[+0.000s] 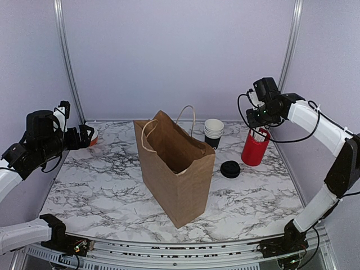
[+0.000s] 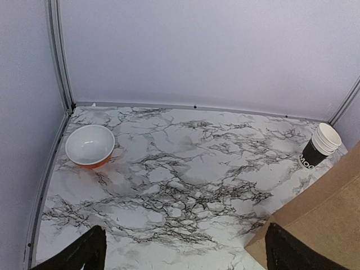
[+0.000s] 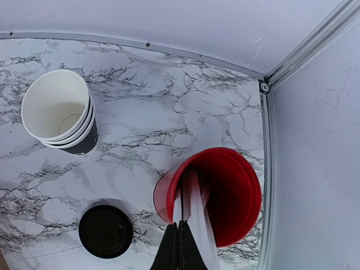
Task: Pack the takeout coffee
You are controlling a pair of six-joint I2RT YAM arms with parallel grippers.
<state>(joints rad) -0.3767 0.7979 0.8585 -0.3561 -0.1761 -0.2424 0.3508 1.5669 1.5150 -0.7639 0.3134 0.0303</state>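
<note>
Red plastic tub [image 3: 242, 191] right under right pincer [image 3: 179, 247], pressed together by thin white sticks [image 3: 191, 194] | round black plastic lid [image 3: 106, 230] just left of it | left pincer [image 2: 185, 250] spread | risk: snagged stick may tip tub

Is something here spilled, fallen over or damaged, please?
Nothing stands out. The paper bag stands upright and open, the cup stack and red tub are upright, the black lid lies flat on the table, and nothing is spilled.

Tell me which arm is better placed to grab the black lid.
Right. Its fingers are shut above the red tub beside the lid; the left fingers sit far off by the orange bowl, beyond the bag.
</note>
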